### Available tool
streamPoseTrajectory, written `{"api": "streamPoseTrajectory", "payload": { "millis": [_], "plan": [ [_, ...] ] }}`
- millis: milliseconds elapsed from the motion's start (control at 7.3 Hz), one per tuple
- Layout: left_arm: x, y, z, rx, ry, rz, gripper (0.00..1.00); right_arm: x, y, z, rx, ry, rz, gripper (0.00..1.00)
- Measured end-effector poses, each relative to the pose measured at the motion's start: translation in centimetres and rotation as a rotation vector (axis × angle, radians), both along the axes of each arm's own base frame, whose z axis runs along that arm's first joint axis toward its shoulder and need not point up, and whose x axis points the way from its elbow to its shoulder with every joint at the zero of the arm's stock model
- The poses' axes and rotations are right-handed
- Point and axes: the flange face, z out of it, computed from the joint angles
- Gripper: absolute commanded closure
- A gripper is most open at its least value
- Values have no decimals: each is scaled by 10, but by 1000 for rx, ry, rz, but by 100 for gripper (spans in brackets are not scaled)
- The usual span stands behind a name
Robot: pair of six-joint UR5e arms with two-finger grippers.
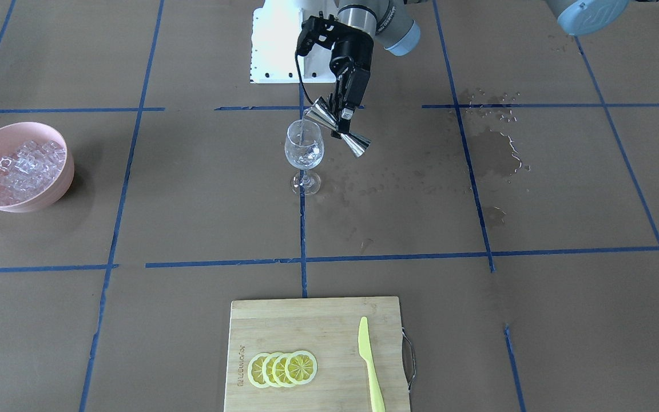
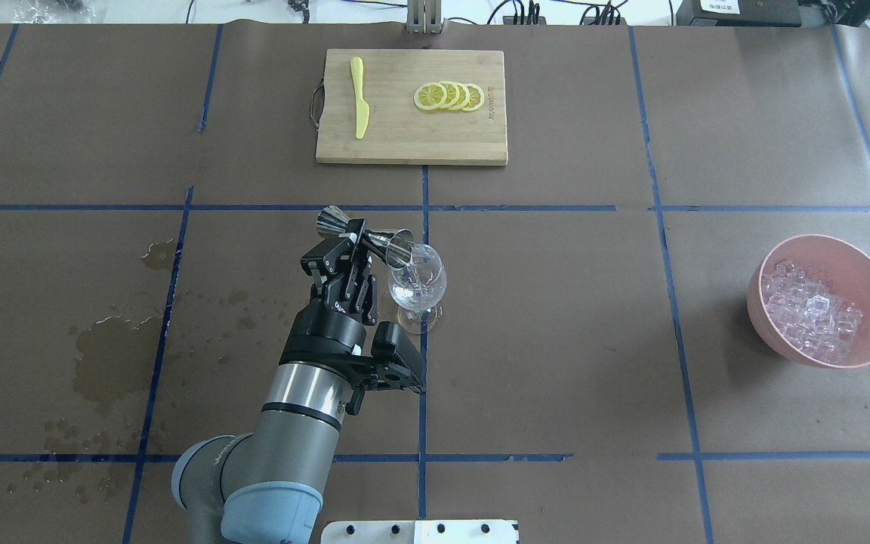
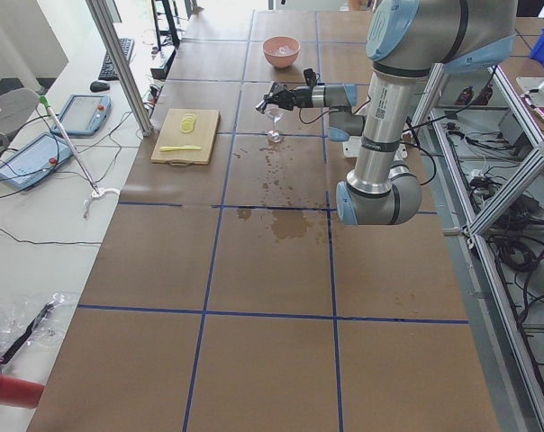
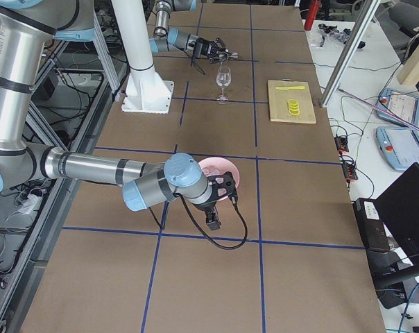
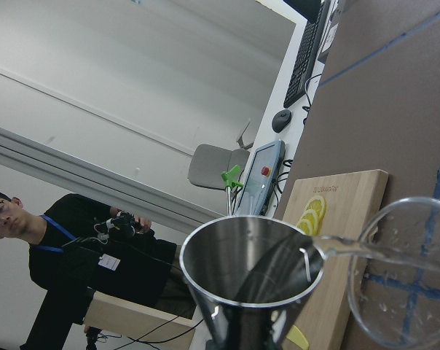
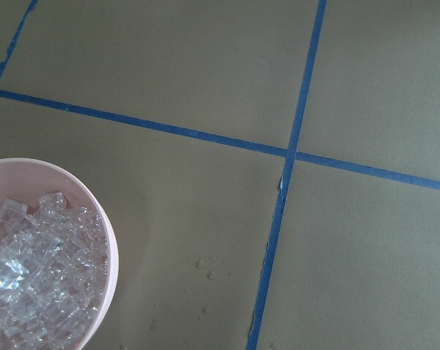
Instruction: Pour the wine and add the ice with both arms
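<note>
The left gripper pinches the jigger, tipped over the glass so wine streams in; the right gripper, by the ice, is open.

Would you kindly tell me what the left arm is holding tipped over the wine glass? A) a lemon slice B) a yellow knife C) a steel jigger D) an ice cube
C: the jaws of the left gripper clamp a steel jigger, tilted, with wine streaming into the wine glass.
</note>
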Motion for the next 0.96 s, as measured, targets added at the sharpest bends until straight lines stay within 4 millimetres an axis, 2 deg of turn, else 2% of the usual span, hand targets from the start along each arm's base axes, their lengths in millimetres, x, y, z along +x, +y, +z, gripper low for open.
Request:
{"api": "streamPoseTrajectory", "payload": {
  "millis": [959],
  "plan": [
    [-5, -3, -5, 58, -235, -49, 100, 0, 0, 4, -8, -2, 0, 0]
  ]
}}
